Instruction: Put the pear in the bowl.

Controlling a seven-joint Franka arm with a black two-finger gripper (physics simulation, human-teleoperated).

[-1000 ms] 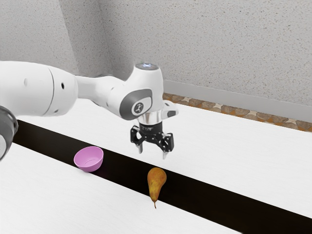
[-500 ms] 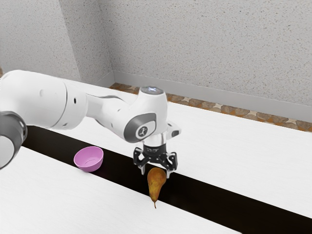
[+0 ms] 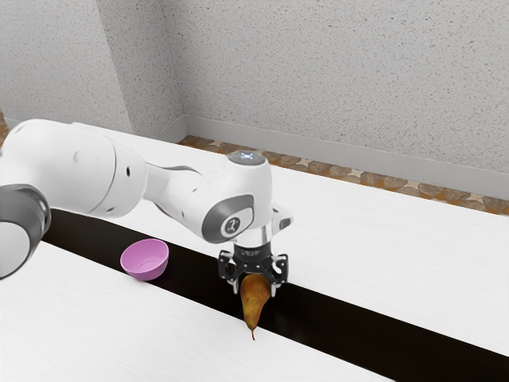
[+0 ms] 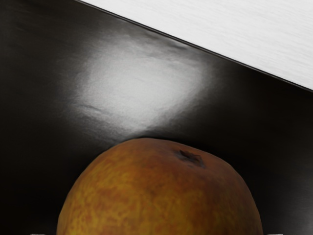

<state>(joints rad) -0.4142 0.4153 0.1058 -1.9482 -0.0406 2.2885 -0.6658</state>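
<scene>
On the tabletop's dark strip, the pear lay between the open tool's parted fingers, its narrow end cut off in the wrist view, stem at the strip's edge, open room stretching toward the bowl.

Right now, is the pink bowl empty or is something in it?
The bowl is empty: its bare inside shows in the exterior view, and the pear lies apart, mostly on the dark strip.

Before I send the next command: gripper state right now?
Gripper: open, fingers standing either side of the pear, no grip on it visible.
</scene>
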